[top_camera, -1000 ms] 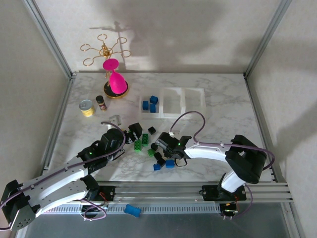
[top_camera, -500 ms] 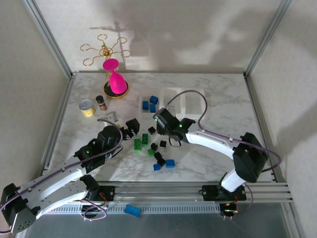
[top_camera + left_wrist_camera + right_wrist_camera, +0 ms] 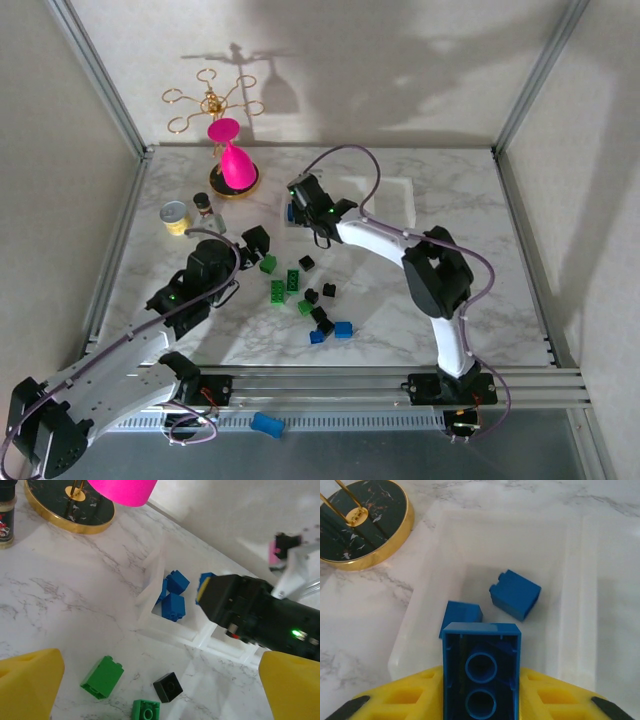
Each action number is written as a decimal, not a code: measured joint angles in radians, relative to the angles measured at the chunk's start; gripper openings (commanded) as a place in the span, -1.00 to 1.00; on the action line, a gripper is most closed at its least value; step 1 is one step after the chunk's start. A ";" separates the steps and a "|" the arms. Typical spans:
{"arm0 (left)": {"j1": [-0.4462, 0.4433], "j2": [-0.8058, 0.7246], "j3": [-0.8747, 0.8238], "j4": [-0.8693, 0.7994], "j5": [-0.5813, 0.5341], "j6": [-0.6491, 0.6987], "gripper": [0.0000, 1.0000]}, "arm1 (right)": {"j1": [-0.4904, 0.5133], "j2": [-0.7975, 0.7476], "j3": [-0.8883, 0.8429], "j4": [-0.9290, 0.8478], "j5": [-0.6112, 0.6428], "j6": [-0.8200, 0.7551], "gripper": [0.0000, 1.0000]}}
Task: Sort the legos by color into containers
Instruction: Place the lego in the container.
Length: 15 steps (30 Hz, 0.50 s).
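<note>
The right pincer point(image 3: 298, 207) is seen pinching a blue brick point(image 3: 481, 652) by its long sides, with the hollow underside turned toward the wrist camera. The brick is held above the left compartment of the clear tray point(image 3: 395, 205), which is set at the back middle of the marble table point(image 3: 500, 230). Other blue bricks point(image 3: 515, 594) are lying loose in that same compartment, near each other; whether they touch cannot be told. The left pincer point(image 3: 256, 243) is spread wide and held well above the table at the left of the loose pile, with nothing gripped. Between its yellow fingers point(image 3: 30, 682), in the left wrist view, a green brick point(image 3: 102, 676) on its side, a black brick point(image 3: 168, 686) and a green brick point(image 3: 146, 711) with its hollow underside showing are seen on the table, all apart. In the top view, loose green bricks point(image 3: 278, 292) and loose black bricks point(image 3: 328, 289) are scattered mid-table, with loose blue bricks point(image 3: 343, 329) nearest the arm bases. A pink object point(image 3: 232, 160) on a gold-rimmed black base point(image 3: 360, 525) is standing left of the tray, with a small bottle point(image 3: 204, 207) and a yellow tin point(image 3: 176, 217) further left. A larger blue block point(image 3: 266, 424) is lying off the table by the front rail.
</note>
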 measured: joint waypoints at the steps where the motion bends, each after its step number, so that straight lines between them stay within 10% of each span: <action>1: 0.002 0.004 0.000 0.004 0.002 0.000 0.99 | -0.002 0.027 0.028 0.002 -0.001 -0.010 -0.27; 15: 0.019 0.008 -0.002 0.020 0.005 0.000 0.99 | -0.047 0.229 0.186 0.067 -0.023 -0.110 -0.06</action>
